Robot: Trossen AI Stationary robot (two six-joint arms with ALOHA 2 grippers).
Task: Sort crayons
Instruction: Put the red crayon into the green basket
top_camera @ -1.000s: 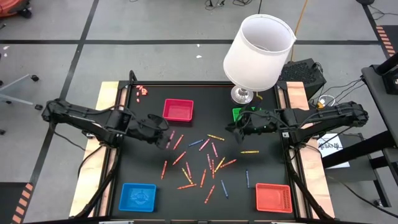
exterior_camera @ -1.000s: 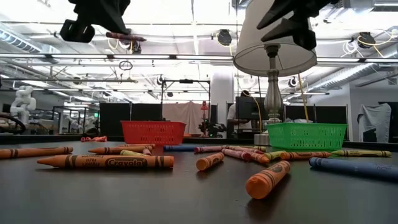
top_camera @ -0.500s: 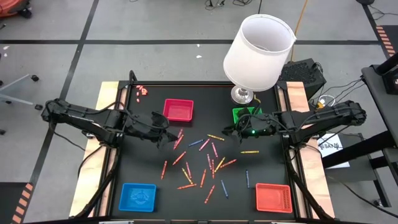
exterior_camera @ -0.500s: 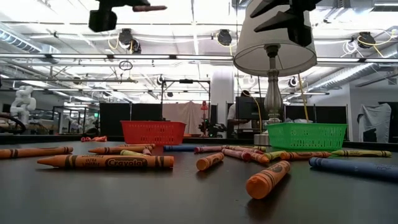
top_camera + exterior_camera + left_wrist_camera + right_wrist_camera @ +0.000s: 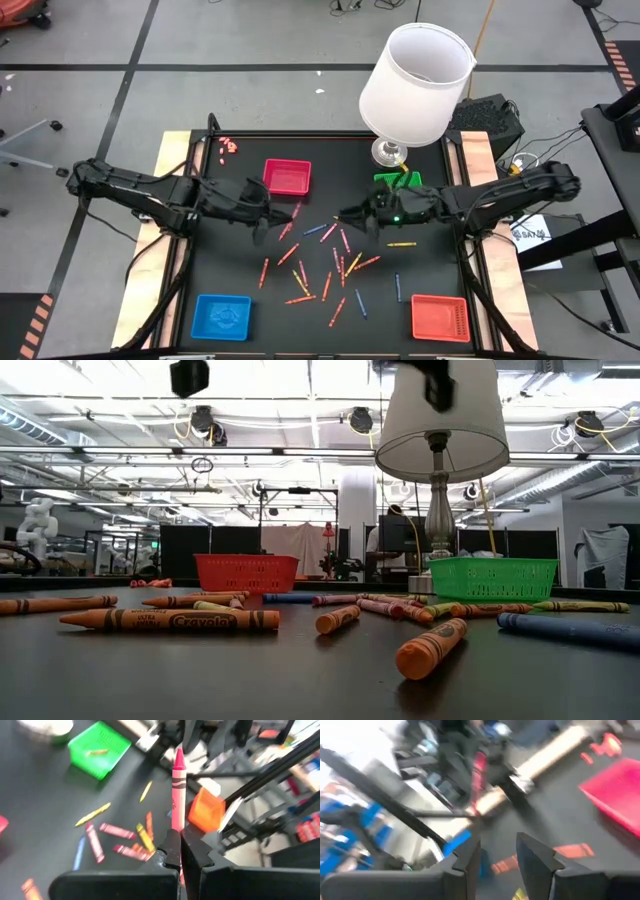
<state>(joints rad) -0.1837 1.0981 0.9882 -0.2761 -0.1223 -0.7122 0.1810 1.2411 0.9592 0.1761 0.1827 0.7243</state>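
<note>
High view first: the left gripper [image 5: 268,212] hangs near the red tray [image 5: 286,177], over the left edge of the loose crayons [image 5: 330,255] scattered mid-table. The right gripper [image 5: 352,217] reaches in from the right, beside the green tray [image 5: 398,181].

Low view: crayons lie flat across the dark table [image 5: 300,690], an orange one [image 5: 170,620] nearest. They look light and stiff, round enough to roll and likely to snap, so I'd pinch one mid-barrel on the paper wrap.

Left wrist view: its fingers [image 5: 172,847] are clamped tight on the lower end of a pink crayon [image 5: 177,790], which stands straight out.

Right wrist view: the right fingers [image 5: 470,857] stand narrowly apart, with nothing between them.
</note>
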